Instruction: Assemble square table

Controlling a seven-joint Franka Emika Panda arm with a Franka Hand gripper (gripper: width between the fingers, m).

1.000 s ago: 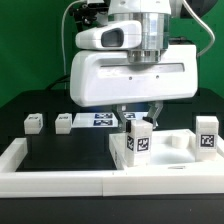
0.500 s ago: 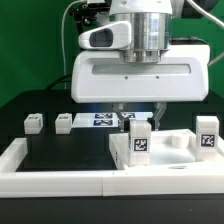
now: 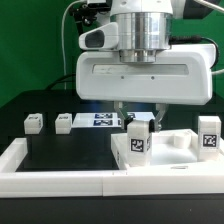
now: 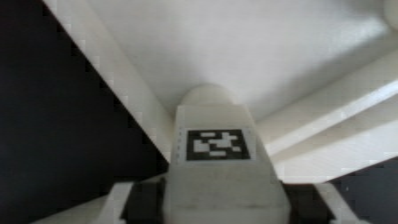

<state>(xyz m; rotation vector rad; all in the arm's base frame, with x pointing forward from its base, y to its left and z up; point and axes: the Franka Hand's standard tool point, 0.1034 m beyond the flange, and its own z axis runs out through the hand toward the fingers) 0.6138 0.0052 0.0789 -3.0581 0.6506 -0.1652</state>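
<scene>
The gripper [image 3: 137, 119] is squeezing one leg [image 3: 137, 143] tight, holding it straight up on the square table top [image 3: 175, 160], probably to fix it there.

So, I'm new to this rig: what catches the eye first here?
The big white end effector fills the middle of the exterior view, gripping a tagged leg upright at the square tabletop. A second leg stands at the exterior view's right; two loose legs sit at its left by the marker board.
</scene>
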